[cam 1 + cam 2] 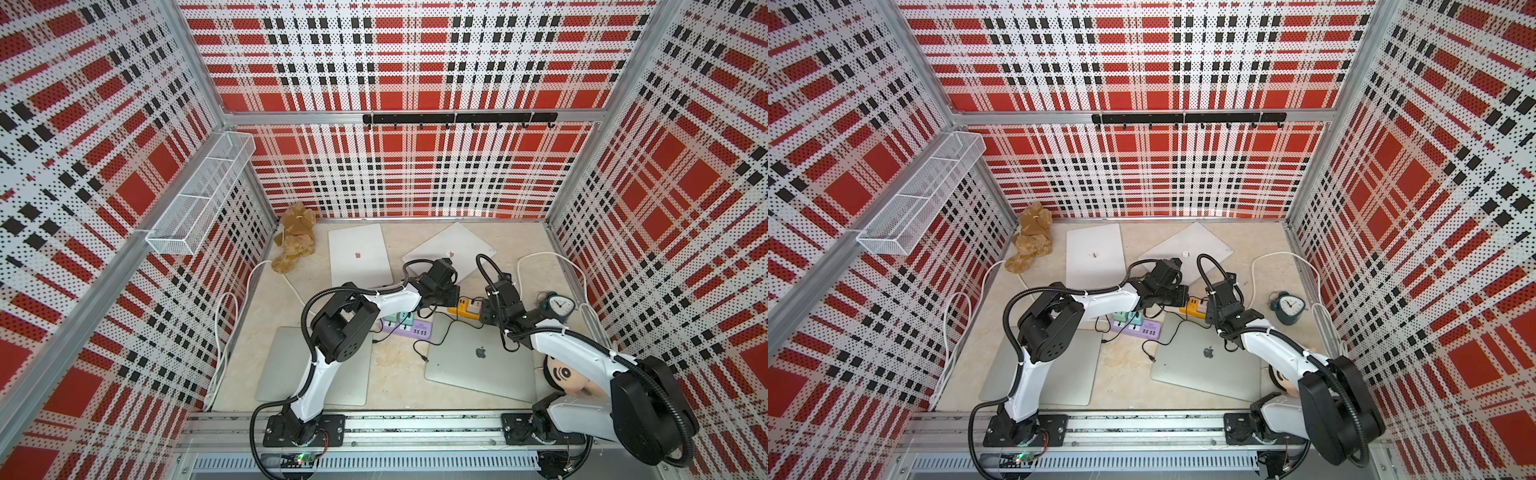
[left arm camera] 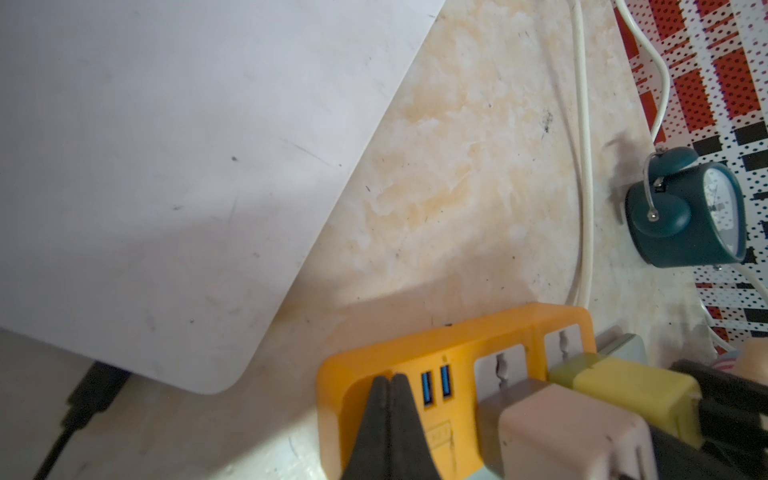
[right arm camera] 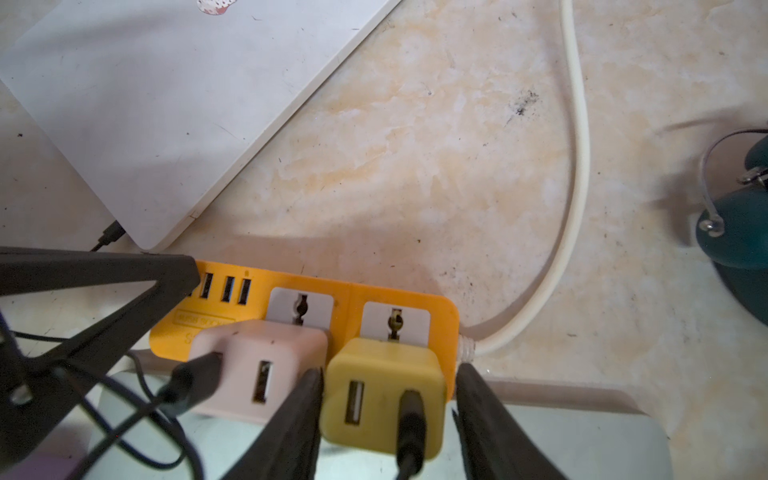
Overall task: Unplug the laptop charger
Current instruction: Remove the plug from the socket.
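Nearest the lens in the right wrist view, the right gripper (image 3: pixel 389 370) straddles the yellow charger (image 3: pixel 384 395). One finger is wedged between it and the pink charger (image 3: pixel 257 365), and the other sits just beside its outer face. The jaws are not yet squeezing it but are still closing around it. This yellow charger is still seated in the right-hand socket of the orange power strip (image 3: pixel 349 299), with a black cable (image 3: pixel 411 424) plugged into its face, and the pink one fills the socket to its left. A white cord (image 3: pixel 577 166) leaves the strip's right end and curves away over the marbled tabletop (image 3: pixel 415 124). The left gripper (image 2: pixel 390 399) is clenched with nothing in it, its joined tips resting on the strip's left end beside the blue USB ports. In both top views the strip (image 1: pixel 461 311) lies mid-table between the two wrists, at the far edge of a silver laptop (image 1: pixel 482 357) and to the right of a purple power strip (image 1: pixel 409 330). A white laptop (image 2: pixel 166 166) lies just beyond the strip. A teal alarm clock (image 2: pixel 681 216) stands to the right, near the wall. A brown plush toy (image 1: pixel 295 241) sits in the far left corner.
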Motion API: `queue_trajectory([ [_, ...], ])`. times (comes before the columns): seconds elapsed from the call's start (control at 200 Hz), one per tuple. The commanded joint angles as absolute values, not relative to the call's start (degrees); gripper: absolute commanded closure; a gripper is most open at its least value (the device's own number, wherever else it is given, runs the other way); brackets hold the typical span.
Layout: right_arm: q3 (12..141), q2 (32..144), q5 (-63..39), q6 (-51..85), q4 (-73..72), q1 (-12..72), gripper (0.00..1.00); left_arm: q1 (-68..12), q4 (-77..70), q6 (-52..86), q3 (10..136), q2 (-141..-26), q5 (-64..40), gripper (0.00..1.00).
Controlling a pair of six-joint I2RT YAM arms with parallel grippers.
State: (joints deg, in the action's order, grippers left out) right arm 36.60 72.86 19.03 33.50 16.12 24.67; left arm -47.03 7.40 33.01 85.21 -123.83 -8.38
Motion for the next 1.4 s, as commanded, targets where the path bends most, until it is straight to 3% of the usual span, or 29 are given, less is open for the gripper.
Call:
queue_trajectory([
  [0.0,35.82,74.24,20.55,33.52,14.19,24.38,0.47,-47.54,11.12,33.02,83.31,-126.78,-8.81,1.00],
  [0.376,35.63,75.30,20.71,33.16,13.78,24.42,0.59,-47.46,11.08,33.17,83.36,-127.05,-8.90,1.00],
  [1.393,30.23,69.11,14.59,37.04,9.23,22.95,0.63,-46.85,11.69,32.63,81.96,-127.75,-8.46,1.00],
])
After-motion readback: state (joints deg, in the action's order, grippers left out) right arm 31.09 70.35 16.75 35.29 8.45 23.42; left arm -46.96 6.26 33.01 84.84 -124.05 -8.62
